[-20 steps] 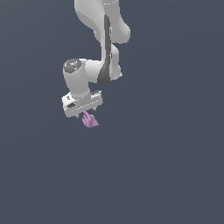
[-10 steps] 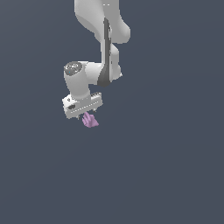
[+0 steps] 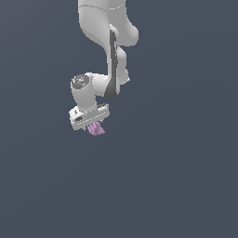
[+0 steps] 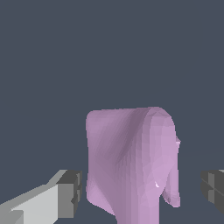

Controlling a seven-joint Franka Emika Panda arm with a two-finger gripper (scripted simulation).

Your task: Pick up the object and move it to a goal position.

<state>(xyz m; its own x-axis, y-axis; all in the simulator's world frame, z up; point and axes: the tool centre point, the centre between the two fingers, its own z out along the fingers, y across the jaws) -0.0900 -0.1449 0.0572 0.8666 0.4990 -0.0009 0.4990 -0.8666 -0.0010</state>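
The object (image 3: 96, 129) is a small lilac lump lying just under the white hand of my arm in the exterior view. My gripper (image 3: 93, 125) reaches down around it. In the wrist view the object (image 4: 131, 162) fills the space between the fingers, which stand one on each side of it. One grey pad (image 4: 71, 194) is almost at its side, and the other pad (image 4: 213, 187) stands off with a visible gap. The gripper (image 4: 142, 192) is open around the object, and neither pad presses on it.
A plain dark grey-blue floor (image 3: 176, 186) surrounds the arm on all sides. The white arm (image 3: 109, 42) comes down from the upper edge of the exterior view. Nothing marks a goal position in either view.
The hand has sunk a little closer to the object. The object has stayed where it was.
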